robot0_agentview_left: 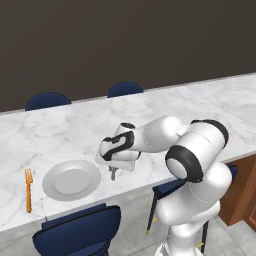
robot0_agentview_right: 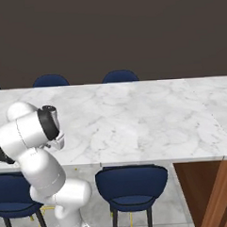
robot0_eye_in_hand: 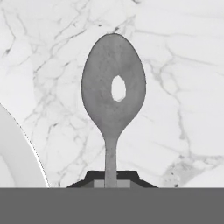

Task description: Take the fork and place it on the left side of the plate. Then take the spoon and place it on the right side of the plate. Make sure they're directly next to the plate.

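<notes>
**Fork placed, spoon in my grip beside the plate**

I am holding the spoon by its handle, my gripper clamped shut on the thin stem. In the hand view the grey bowl is sticking out ahead of my fingertips over the white marble counter, with a pale spot showing in the middle of the bowl. The curved rim of the plate is showing at the left edge of that view, near the spoon but not touching it.

From the left base view I am reaching down with my gripper just off the right side of the plate, low over the counter. Whether the spoon is already touching the marble I cannot tell.

The fork is lying on the counter to the left of the plate, tines pointing away from the stools, close to the rim with a narrow strip of marble between them. I am judging that first half of the task as done, though the gap might be a little loose for "directly next to".

What I am judging as left: lowering the spoon onto the counter right beside the plate's right rim, letting go, and lifting clear.
</notes>
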